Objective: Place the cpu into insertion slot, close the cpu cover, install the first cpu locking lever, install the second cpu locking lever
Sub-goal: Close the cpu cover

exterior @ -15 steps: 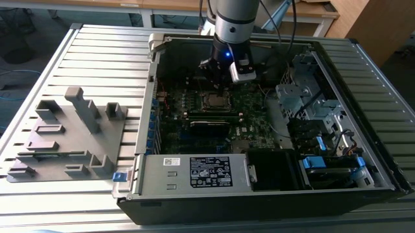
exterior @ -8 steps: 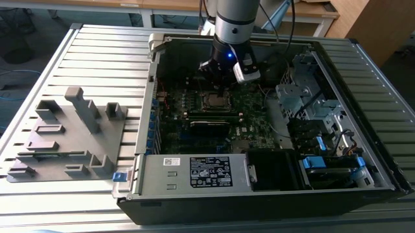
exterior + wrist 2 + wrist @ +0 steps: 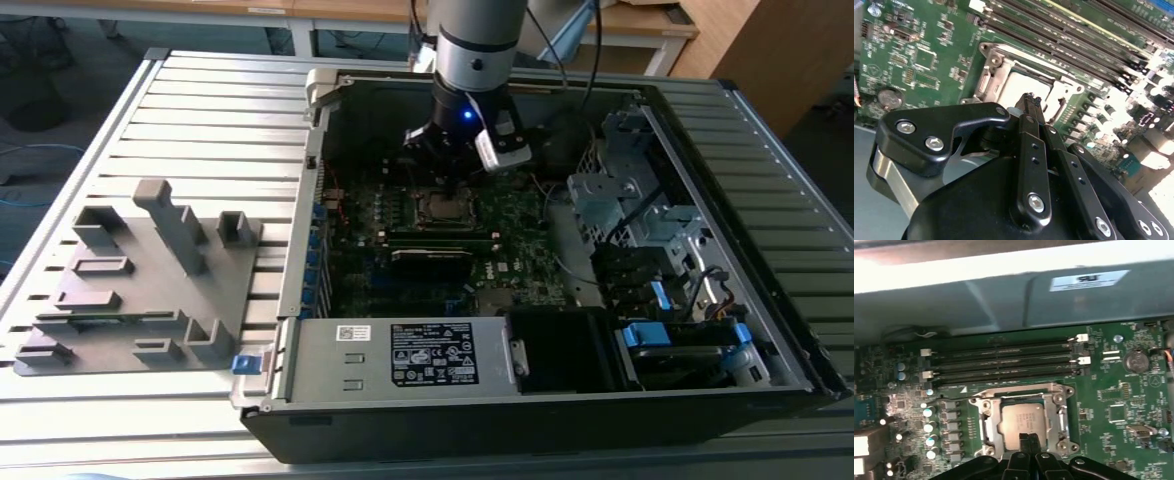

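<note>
The cpu point(image 3: 1021, 421) lies in the insertion slot point(image 3: 438, 207) on the green motherboard, its dull silver top showing through the window of the cpu cover point(image 3: 985, 416). The cover looks laid flat around the chip, and in the second wrist view the cpu point(image 3: 1019, 86) sits framed by the cpu cover point(image 3: 999, 59). My gripper point(image 3: 1028, 438) hangs just above the socket's near edge, its two black fingers pressed together and shut on nothing. The same gripper point(image 3: 1031, 98) points at the chip's edge. In the exterior view the gripper point(image 3: 447, 168) is inside the case, above the socket.
Long black memory slots point(image 3: 1004, 360) run beside the socket toward the case wall point(image 3: 1004, 300). A labelled metal power supply box point(image 3: 400, 355) fills the case's near side. A drive cage point(image 3: 627, 190) stands at the exterior view's right. A grey fixture plate point(image 3: 134, 290) lies outside the case.
</note>
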Robot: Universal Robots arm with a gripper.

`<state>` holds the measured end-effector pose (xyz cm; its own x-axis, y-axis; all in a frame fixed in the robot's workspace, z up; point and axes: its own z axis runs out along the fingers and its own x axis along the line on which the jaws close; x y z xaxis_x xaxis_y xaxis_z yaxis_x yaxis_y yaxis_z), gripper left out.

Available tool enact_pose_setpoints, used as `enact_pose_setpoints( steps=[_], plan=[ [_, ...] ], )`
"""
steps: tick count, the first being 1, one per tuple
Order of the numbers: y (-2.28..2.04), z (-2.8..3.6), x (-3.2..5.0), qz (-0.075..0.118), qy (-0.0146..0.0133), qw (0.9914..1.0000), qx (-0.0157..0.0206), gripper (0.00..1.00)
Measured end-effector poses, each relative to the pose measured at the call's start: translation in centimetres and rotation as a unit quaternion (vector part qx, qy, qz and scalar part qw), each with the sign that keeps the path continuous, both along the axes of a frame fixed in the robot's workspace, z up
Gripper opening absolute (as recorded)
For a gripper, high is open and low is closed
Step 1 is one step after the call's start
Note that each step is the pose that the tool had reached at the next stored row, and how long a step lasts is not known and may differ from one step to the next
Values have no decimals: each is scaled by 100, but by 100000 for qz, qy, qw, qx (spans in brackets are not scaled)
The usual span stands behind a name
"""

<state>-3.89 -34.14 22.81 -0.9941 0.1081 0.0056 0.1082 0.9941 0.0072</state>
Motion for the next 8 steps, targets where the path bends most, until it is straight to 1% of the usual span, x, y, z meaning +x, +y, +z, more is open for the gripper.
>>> enact_pose_setpoints(
  steps=[4, 8],
  plan=[
    [0, -9, -87, -6, -46, 100000, -3, 11],
    [0, -19, -153, -7, -55, 100000, -3, 11]
  ],
)
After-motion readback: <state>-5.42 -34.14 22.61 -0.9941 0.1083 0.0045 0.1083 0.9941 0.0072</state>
